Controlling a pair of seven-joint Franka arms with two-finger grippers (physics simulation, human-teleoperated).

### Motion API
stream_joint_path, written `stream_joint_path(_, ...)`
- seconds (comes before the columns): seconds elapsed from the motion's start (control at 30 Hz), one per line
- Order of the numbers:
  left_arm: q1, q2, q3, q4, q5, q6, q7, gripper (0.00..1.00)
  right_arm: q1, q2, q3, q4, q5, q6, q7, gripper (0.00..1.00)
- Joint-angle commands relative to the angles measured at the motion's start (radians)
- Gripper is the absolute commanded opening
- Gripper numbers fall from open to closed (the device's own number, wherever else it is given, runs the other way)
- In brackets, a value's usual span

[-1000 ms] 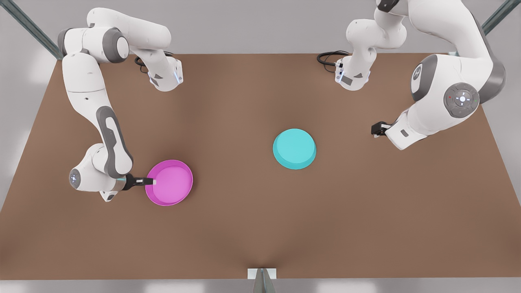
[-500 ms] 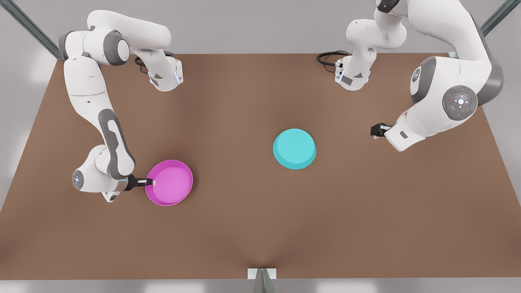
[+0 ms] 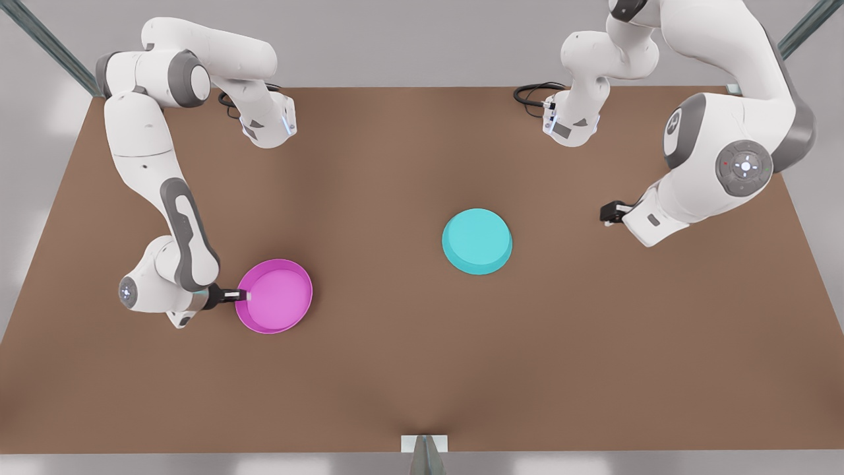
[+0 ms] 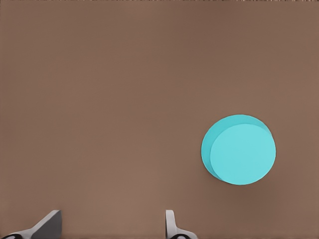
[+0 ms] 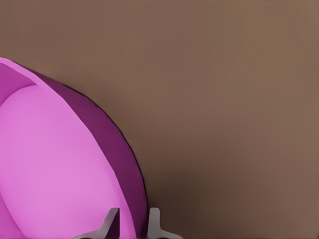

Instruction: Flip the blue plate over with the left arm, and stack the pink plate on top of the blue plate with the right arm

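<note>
Two fingers (image 5: 112,224) pinch pink plate (image 3: 277,297) rim, visible from right wrist

Both my arms are glossy white shells with grey joint covers and a grey stripe down the forearm. Round grey caps carry little lit dots. Black cables loop at my bases, and my small grippers are black with pale fingertips.

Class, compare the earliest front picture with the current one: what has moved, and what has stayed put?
Very little. The left arm, with its hand away from the blue plate, shifted slightly; its hand edged toward the front view's left. The right hand stays clamped on the pink plate's rim. Both plates lie where they were on the table.
</note>
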Motion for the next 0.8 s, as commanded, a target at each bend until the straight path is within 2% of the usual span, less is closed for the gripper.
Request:
stream_joint_path(0.0,0.001,-0.002,0.000,0.001,-0.001,0.000,-0.001,1.00,0.000,0.000,0.001,0.000,0.000,0.000,0.000,0.38)
stream_joint_path(0.03,0.001,-0.002,0.000,-0.001,-0.001,0.000,-0.001,1.00,0.000,0.000,-0.001,0.000,0.000,0.000,-0.002,0.38)
stream_joint_path(0.1,0.000,-0.002,0.000,0.001,-0.001,0.000,0.001,1.00,-0.001,0.000,-0.001,0.000,-0.002,-0.002,-0.028,0.21)
stream_joint_path(0.4,0.001,-0.002,0.000,0.001,-0.001,0.000,0.002,1.00,-0.001,-0.017,0.001,0.012,0.003,-0.015,-0.054,0.21)
stream_joint_path(0.53,0.000,0.000,0.000,-0.001,0.000,0.000,0.005,1.00,0.000,-0.058,0.037,0.012,0.003,-0.018,-0.029,0.21)
stream_joint_path(0.63,0.001,0.000,0.000,-0.001,-0.001,0.000,0.005,1.00,0.083,-0.114,0.043,0.012,0.003,-0.021,0.000,0.21)
stream_joint_path(0.77,0.001,0.005,0.000,0.001,0.000,0.000,0.007,1.00,0.301,-0.114,0.043,0.100,0.003,-0.045,0.234,0.21)
